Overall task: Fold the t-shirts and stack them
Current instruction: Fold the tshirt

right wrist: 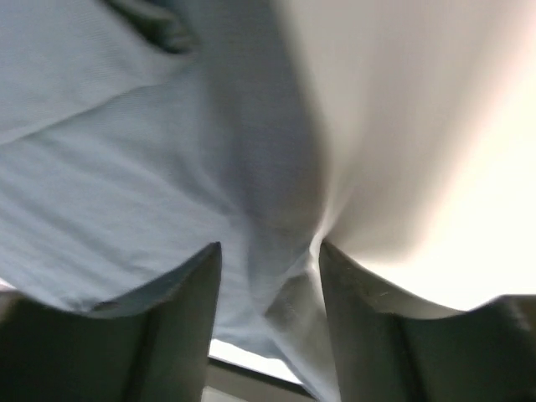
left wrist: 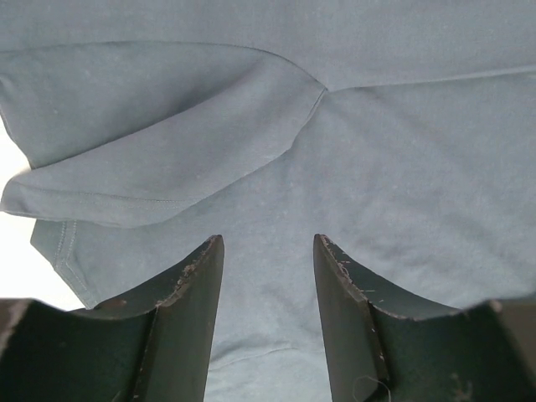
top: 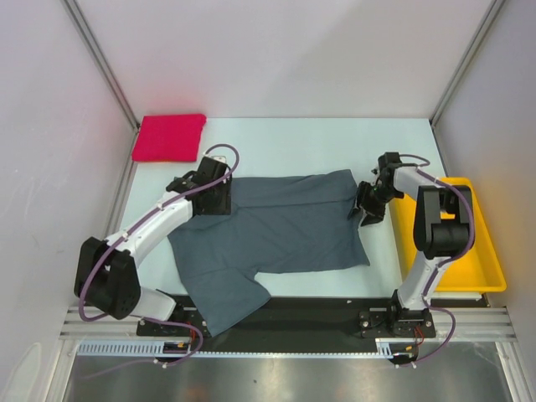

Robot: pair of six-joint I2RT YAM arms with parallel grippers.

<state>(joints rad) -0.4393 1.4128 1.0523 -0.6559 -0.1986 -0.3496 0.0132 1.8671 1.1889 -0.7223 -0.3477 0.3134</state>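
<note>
Where white walls [top: 276, 50] enclose it, the table [top: 285, 142] bears a grey t-shirt [top: 285, 226].

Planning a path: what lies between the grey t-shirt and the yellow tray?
The right end effector and its arm, over white table; top view.

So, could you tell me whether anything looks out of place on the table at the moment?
The grey t-shirt lies skewed, and its near-left portion spills off the front edge of the table onto the black rail. The red t-shirt sits folded neatly.
</note>
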